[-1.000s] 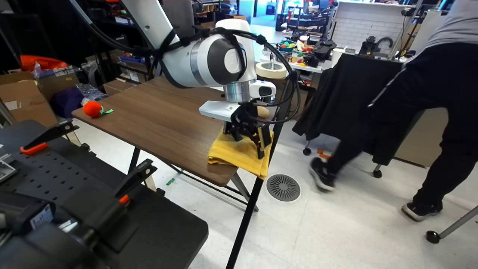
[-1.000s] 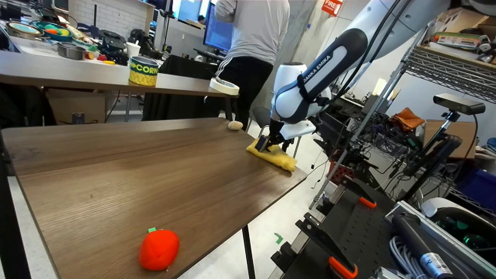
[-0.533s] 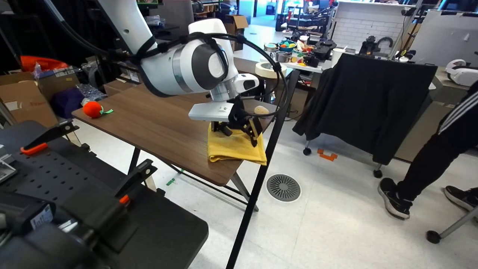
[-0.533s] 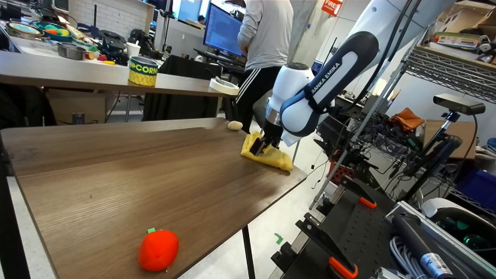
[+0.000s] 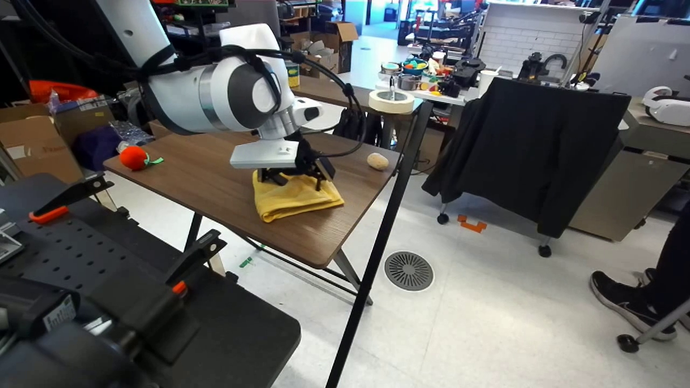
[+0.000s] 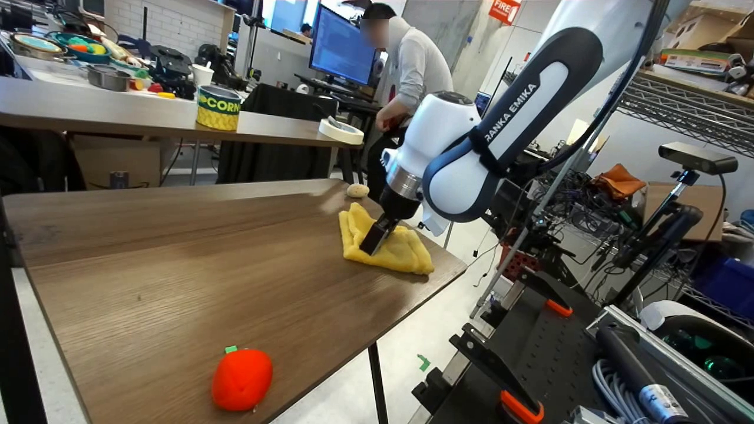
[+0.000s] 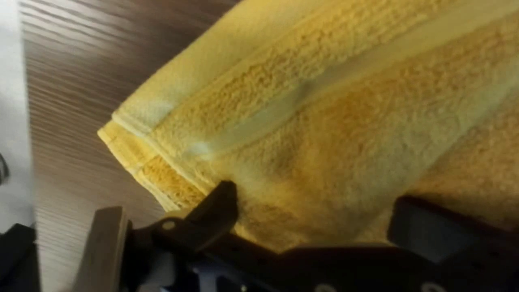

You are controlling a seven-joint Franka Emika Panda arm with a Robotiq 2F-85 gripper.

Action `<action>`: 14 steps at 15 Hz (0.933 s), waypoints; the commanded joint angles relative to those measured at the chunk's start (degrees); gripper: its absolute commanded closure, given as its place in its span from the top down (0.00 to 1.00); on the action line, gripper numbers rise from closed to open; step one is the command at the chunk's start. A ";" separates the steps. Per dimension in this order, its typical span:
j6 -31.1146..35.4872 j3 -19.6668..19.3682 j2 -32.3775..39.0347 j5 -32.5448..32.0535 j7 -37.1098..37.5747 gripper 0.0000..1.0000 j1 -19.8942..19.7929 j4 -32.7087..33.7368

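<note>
My hand is spread wide, its fingers well apart and down against the yellow towel, and I see nothing pinched between them. The towel lies folded in layers on the brown bench, toward the corner at one end; from my wrist I see its stacked edges, its rough pile and a smooth band running across it. My wrist tilts over it. A pale, potato-shaped thing sits apart from the towel, near the bench's edge, in both exterior views. Well away from me, at the opposite end, rests a round orange-red thing with a bit of green on it. Behind stands another bench with a corn tin and a pale tape roll on it, and beyond that a person leans forward near a screen.
</note>
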 commanded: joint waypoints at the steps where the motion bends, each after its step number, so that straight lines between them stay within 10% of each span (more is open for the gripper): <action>1: -1.28 11.52 -0.90 0.56 -8.70 1.00 -8.18 -2.23; 4: -10.27 17.40 1.62 2.74 -13.53 1.00 -13.59 1.07; 14: -20.07 -0.29 6.64 4.57 1.62 1.00 -8.70 9.44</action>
